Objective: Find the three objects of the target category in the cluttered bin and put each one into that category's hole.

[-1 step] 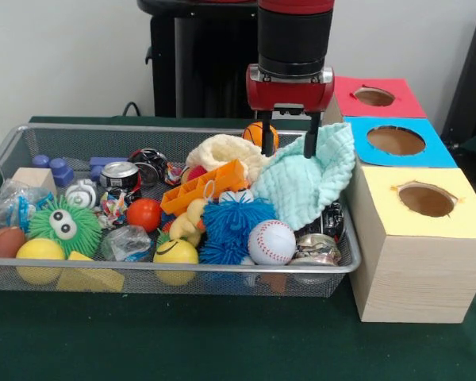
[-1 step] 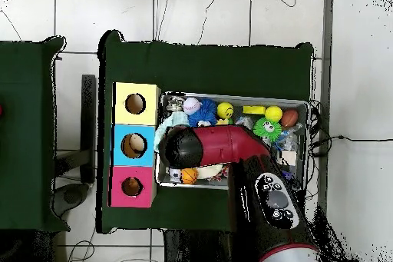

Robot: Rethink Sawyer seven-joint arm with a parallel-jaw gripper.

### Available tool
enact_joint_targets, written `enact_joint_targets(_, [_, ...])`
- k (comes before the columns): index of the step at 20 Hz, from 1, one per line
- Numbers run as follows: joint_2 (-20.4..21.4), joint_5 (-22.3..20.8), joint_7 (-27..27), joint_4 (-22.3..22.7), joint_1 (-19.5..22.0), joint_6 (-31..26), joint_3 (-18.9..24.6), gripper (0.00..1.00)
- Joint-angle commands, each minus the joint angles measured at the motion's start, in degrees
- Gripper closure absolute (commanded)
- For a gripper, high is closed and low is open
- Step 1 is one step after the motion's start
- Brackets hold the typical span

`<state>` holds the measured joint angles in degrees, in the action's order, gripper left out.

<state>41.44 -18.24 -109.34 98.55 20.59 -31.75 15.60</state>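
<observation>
Up close in the front view, the gripper point(image 1: 288, 141) hangs over the right end of the basket point(image 1: 32, 141), and its two black fingers point(image 1: 310, 143) are spread apart with nothing pinched between them. The right finger touches the top edge of a light green cloth point(image 1: 305, 184). The left finger hangs just in front of a small orange ball point(image 1: 254, 132) at the back of the basket.

Below and to the left of the cloth lie a baseball point(image 1: 271, 241), a fuzzy blue ball point(image 1: 230, 225), an orange ice tray point(image 1: 203, 187) and a cream cloth point(image 1: 220, 149). Farther left are a red ball point(image 1: 143, 214), a soda can point(image 1: 120, 175), a green fuzzy ball with eyes point(image 1: 63, 227) and two yellow balls point(image 1: 175, 252).

Beside the basket stand three boxes with round holes on top: a yellow box point(image 1: 416, 238), a blue box point(image 1: 397, 141) and a red box point(image 1: 374, 97).

From overhead the red arm point(image 2: 222, 147) covers the gripper, so its fingers do not show there. That view shows all three holes in a row next to the basket, and the green table point(image 2: 207, 63) all around. Something pale sits inside the blue box's hole point(image 2: 133, 146), which the front view does not show.
</observation>
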Motion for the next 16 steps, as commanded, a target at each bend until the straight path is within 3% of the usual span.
enact_joint_targets(1, [-2.11, -3.64, 15.96, -8.72, 3.34, -9.54, 8.09, 0.00])
enact_joint_targets(6, [-0.83, -3.89, 18.68, -9.38, 6.00, -14.53, 9.93, 0.00])
enact_joint_targets(16, [-2.49, -8.73, 21.77, -10.05, 11.11, -13.10, 13.16, 0.00])
